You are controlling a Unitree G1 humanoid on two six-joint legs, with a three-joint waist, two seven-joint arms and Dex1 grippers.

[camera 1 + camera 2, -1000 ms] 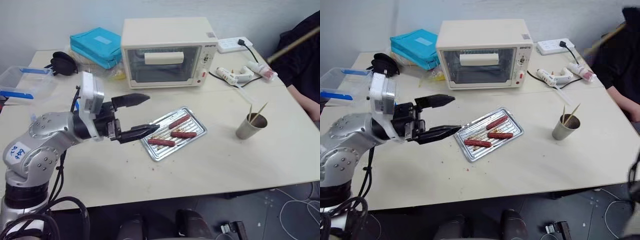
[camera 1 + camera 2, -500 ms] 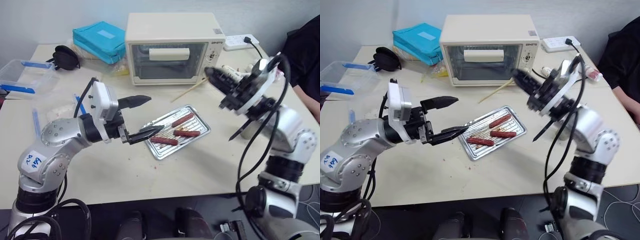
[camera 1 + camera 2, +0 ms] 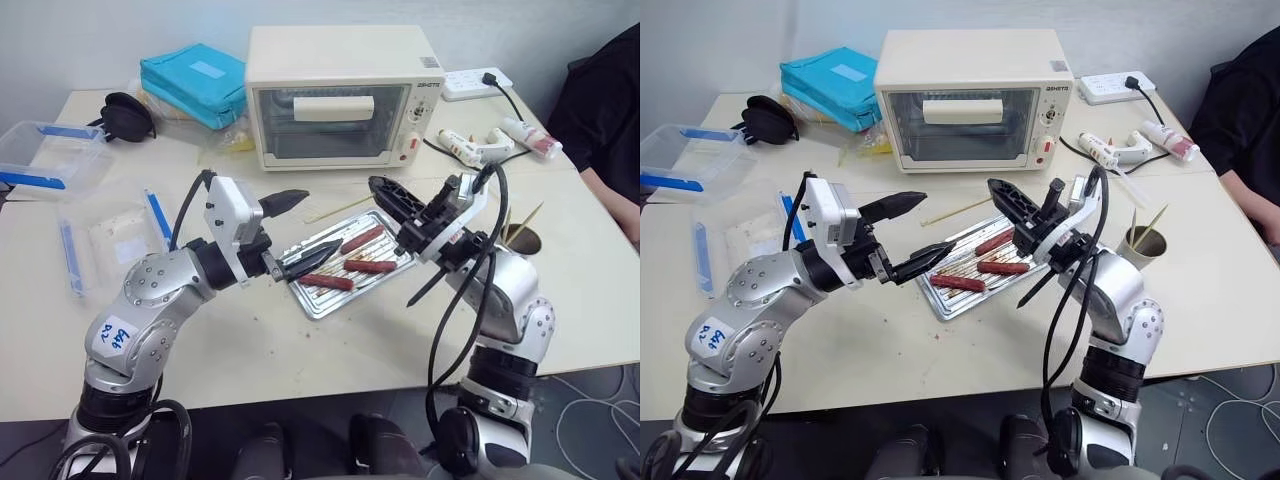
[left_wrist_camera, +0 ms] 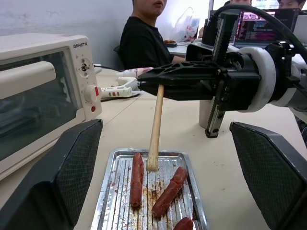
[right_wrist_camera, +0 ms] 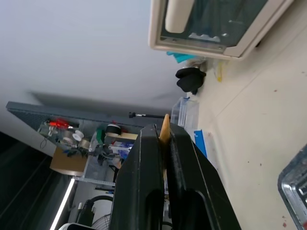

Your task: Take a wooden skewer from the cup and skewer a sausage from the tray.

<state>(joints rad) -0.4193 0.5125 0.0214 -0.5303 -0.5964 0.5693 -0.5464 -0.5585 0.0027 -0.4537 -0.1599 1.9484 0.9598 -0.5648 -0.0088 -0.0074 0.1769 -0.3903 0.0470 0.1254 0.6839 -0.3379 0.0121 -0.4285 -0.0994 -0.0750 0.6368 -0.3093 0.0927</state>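
The left gripper (image 3: 292,232) hovers at the far left corner of the small shiny silver ribbed metal tray (image 3: 312,303), its two black fingers spread wide and holding nothing. Three small dark red-brown sausages (image 3: 323,283) lie in the tray. Over the tray's right side, the right gripper (image 3: 385,190) is clamped tight on a thin pale wooden skewer (image 3: 335,208), which slants off to the far left. Right of it stands the tapered beige-grey paper cup (image 3: 520,237) with more skewers. Farthest is a cream toaster oven (image 3: 345,95).
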